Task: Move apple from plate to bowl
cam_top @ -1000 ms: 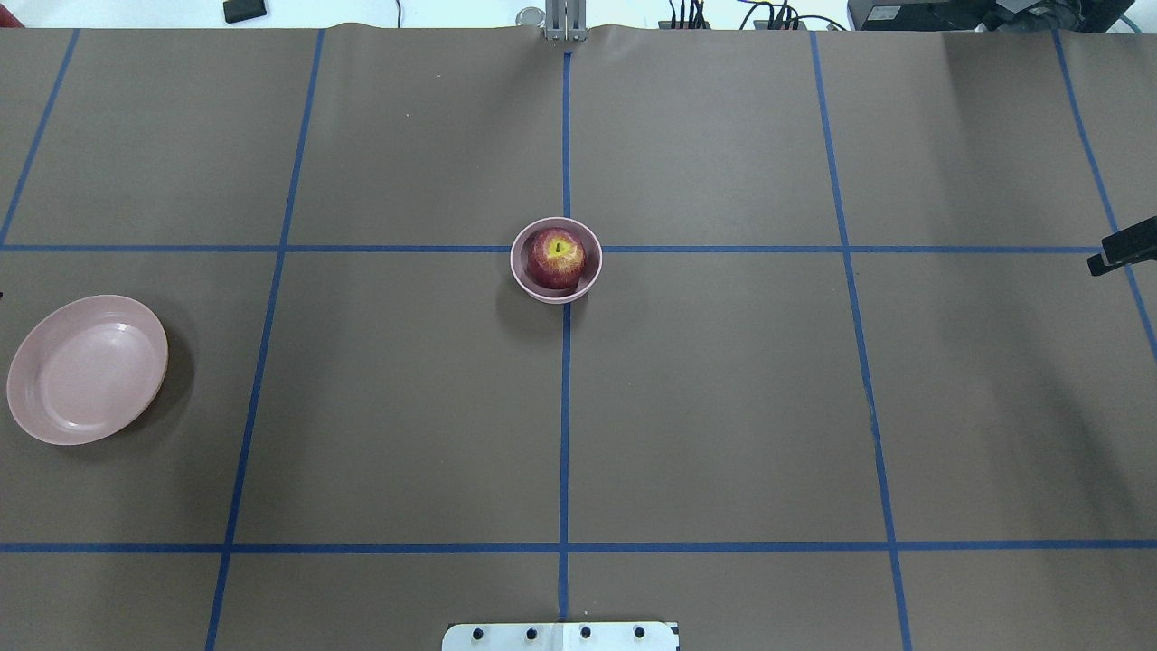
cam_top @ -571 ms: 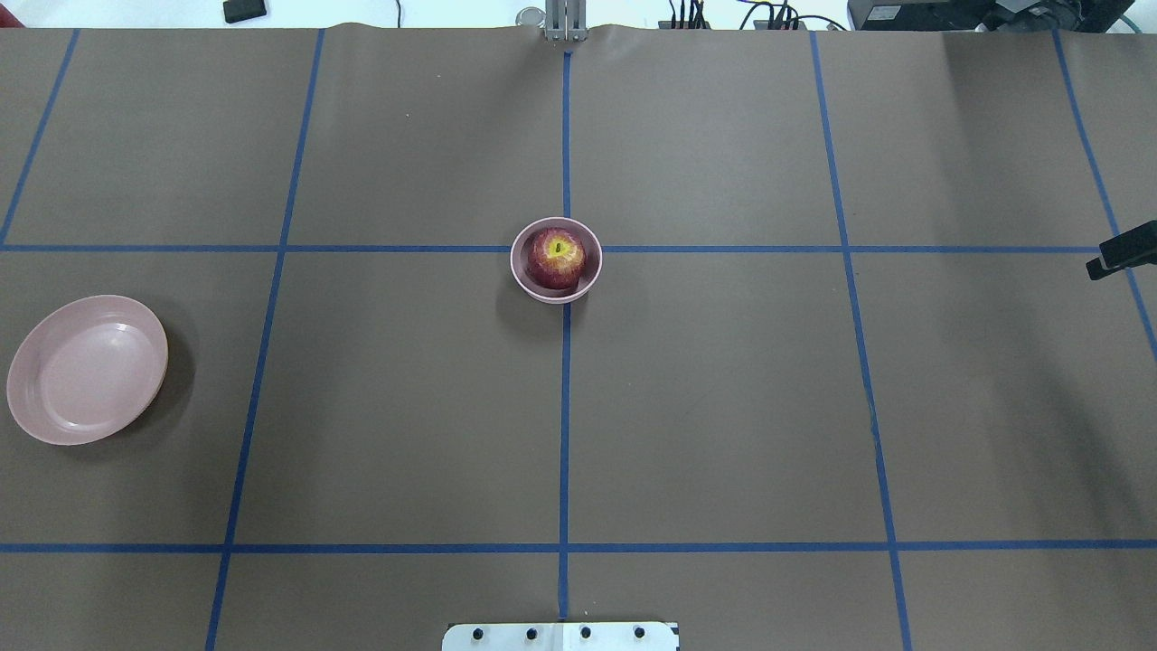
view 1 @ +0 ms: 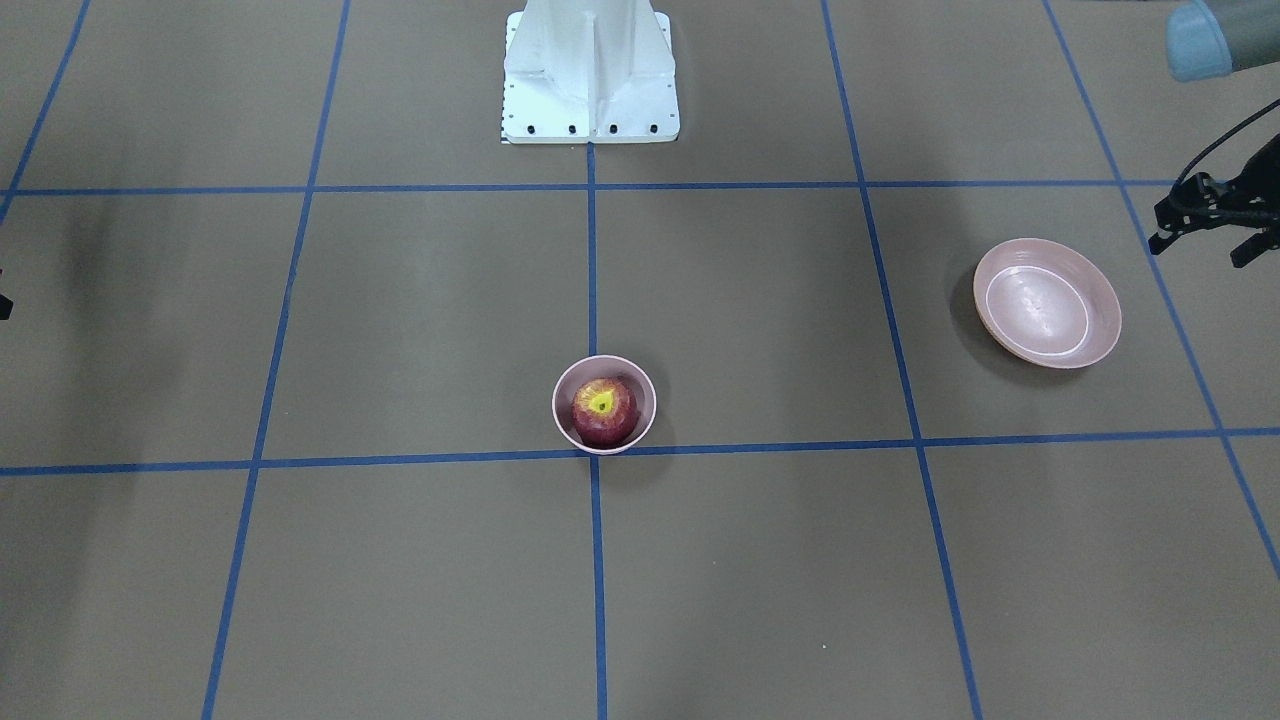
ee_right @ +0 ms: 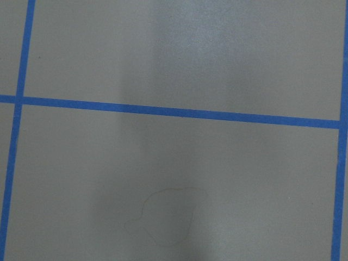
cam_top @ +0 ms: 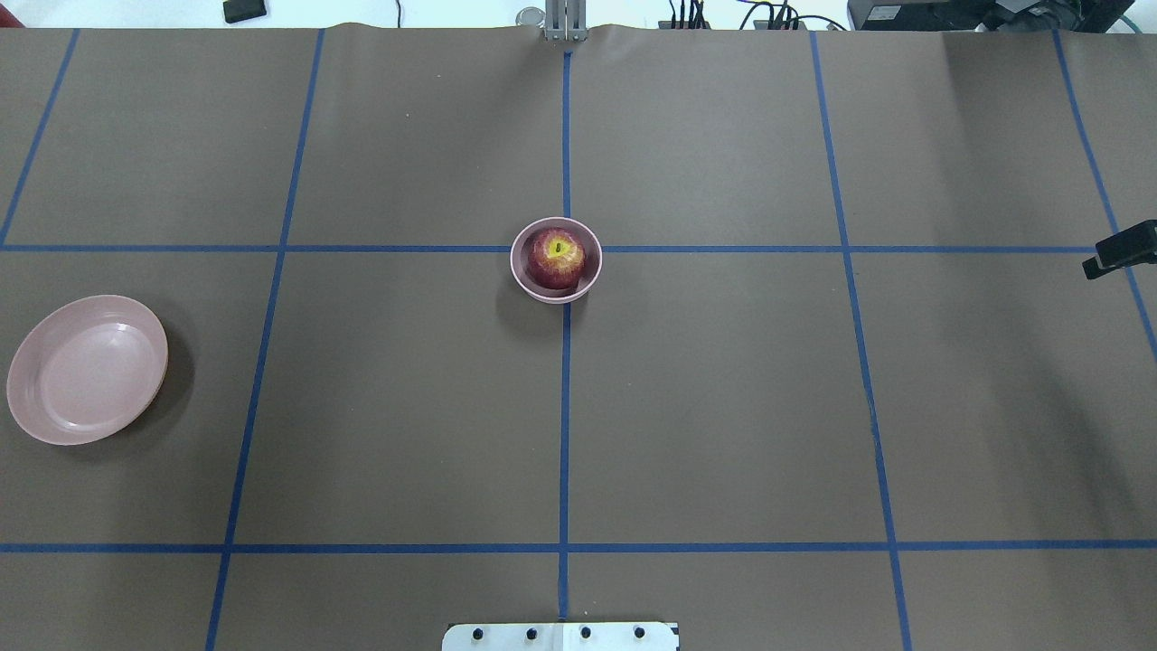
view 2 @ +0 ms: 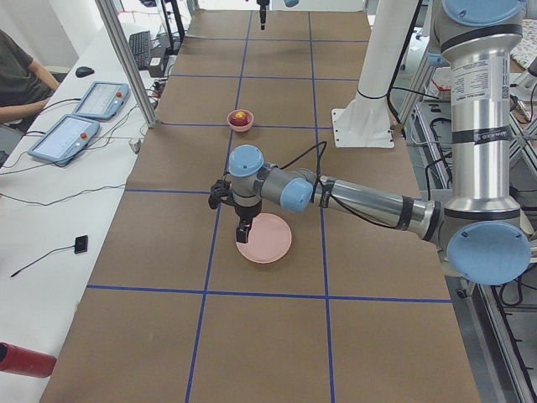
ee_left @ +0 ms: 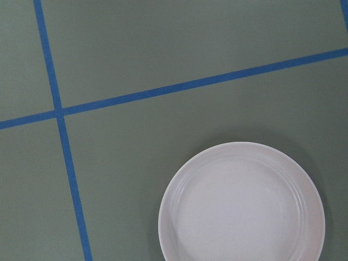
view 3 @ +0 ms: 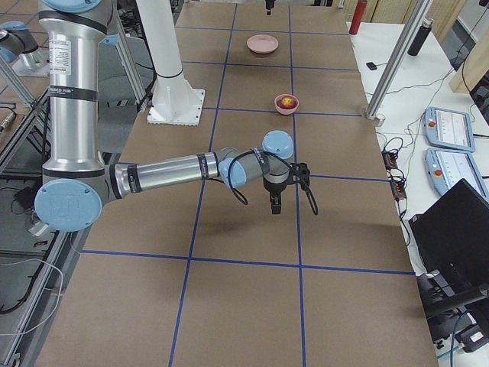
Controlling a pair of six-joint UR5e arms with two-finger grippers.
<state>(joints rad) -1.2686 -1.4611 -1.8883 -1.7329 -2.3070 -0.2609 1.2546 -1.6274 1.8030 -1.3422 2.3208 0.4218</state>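
The dark red apple (cam_top: 556, 257) sits stem hollow up inside the small pink bowl (cam_top: 520, 273) at the table's middle; it also shows in the front-facing view (view 1: 603, 408). The wide pink plate (cam_top: 86, 369) lies empty at the table's left and fills the lower left wrist view (ee_left: 242, 204). My left gripper (view 2: 242, 238) hangs just above the plate's far edge; I cannot tell whether it is open or shut. My right gripper (view 3: 274, 208) hovers over bare table far to the right of the bowl; only a black edge of it (cam_top: 1121, 249) shows overhead, and I cannot tell its state.
The white robot base (view 1: 590, 75) stands at the table's near middle. Blue tape lines grid the brown table cover. An operator, two tablets (view 2: 63, 138) and an aluminium post (view 2: 126, 59) are along the far side. A red can (view 2: 25, 359) lies off the left end.
The black edge of my right gripper has drifted slightly inward and down at the overhead view's right edge. The apple, bowl and plate have not moved.
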